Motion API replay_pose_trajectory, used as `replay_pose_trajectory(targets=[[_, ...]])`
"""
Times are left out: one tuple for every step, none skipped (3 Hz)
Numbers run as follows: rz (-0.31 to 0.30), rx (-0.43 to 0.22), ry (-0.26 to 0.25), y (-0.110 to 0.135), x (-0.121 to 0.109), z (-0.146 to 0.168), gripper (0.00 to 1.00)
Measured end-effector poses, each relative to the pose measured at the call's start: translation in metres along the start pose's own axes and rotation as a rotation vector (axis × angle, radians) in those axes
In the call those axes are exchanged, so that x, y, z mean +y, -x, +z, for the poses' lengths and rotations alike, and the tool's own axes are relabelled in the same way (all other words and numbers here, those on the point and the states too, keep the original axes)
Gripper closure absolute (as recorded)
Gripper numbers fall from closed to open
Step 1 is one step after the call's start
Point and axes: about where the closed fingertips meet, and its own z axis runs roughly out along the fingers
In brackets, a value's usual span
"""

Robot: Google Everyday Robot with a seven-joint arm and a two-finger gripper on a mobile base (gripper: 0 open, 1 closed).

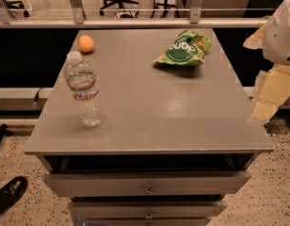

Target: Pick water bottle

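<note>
The water bottle (84,91) stands upright near the left edge of the grey table top (149,107). It is clear and ribbed, with a white cap and a white label edged with red bands. My arm comes in at the right edge of the view, with a white part at the top right. My pale yellow gripper (269,95) hangs beside the table's right edge, far to the right of the bottle and not touching it. It holds nothing that I can see.
An orange (86,44) lies at the back left of the table. A green snack bag (183,49) lies at the back right. Drawers (147,185) sit under the top. A black shoe (8,194) is on the floor at the lower left. A rail (135,21) runs behind the table.
</note>
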Motion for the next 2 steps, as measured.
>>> replay_pose_trajectory(targets=[[0.0,-0.001,0.0,0.0,0.0,0.0,0.0],[-0.029,-0.073,0.016,0.022,-0.004,0.02,0.0]])
